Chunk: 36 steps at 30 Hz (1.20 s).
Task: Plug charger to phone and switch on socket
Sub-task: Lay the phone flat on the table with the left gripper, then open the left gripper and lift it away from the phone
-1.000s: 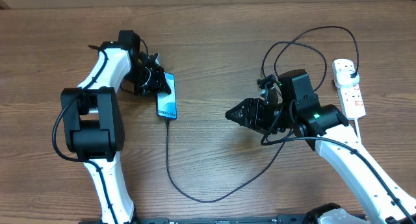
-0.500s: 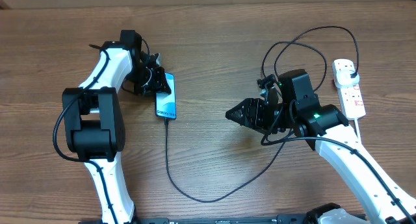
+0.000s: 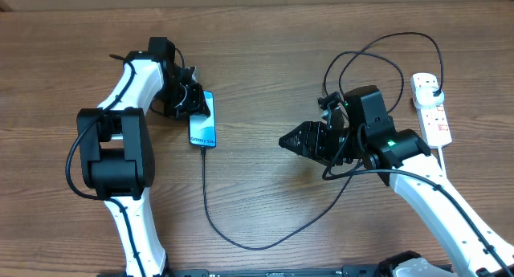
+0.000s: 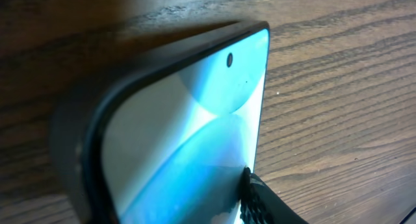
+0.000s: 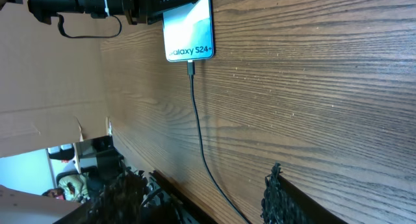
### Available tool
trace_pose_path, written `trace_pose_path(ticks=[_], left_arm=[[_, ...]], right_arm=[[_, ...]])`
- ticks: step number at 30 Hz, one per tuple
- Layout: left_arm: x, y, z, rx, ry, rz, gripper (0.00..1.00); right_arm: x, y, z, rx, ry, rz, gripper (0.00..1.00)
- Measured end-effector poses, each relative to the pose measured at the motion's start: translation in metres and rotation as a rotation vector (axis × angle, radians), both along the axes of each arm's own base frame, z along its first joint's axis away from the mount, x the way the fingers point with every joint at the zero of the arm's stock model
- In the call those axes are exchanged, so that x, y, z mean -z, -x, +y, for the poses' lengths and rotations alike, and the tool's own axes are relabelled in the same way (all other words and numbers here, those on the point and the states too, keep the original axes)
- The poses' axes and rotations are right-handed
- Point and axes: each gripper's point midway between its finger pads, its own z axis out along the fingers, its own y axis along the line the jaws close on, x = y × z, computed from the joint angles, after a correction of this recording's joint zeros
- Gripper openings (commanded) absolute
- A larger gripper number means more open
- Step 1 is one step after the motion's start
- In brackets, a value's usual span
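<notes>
The phone lies on the wooden table, blue-teal screen up with "Galaxy S24+" readable in the right wrist view. My left gripper is opening at its upper end; the screen fills the left wrist view with a black finger against its edge. The charger's thin black cable has its connector in the phone's lower end and loops right to a black plug in the socket, a white power strip. My right gripper is open and empty mid-table, the cable lying below its fingers.
The cable makes large loops behind my right arm near the strip. The strip's thick white cord runs down the right side. The table's far edge is along the top.
The phone has shifted slightly left and down at my left gripper. The right arm has not moved.
</notes>
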Motion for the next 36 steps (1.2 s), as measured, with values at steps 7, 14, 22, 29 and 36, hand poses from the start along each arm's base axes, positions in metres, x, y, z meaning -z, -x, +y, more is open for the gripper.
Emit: trace_pose_path(ticks=[7, 14, 22, 29, 36], left_arm=[[0.000, 0.000, 0.001, 0.000, -0.004, 0.000, 0.45], [0.000, 0.000, 0.000, 0.000, -0.003, -0.001, 0.48], [0.000, -0.001, 0.001, 0.000, -0.004, -0.002, 0.49], [-0.003, -0.002, 0.009, -0.005, -0.051, 0.004, 0.54], [-0.042, -0.031, 0.022, -0.021, -0.104, -0.082, 0.55]], right_arm=[[0.000, 0.000, 0.000, 0.000, 0.000, 0.000, 0.61], [0.000, 0.000, 0.000, 0.000, 0.000, 0.000, 0.61], [0.000, 0.000, 0.000, 0.000, 0.000, 0.000, 0.61], [0.000, 0.000, 0.000, -0.001, 0.001, 0.000, 0.61], [0.001, 0.000, -0.001, 0.000, 0.006, 0.000, 0.61]])
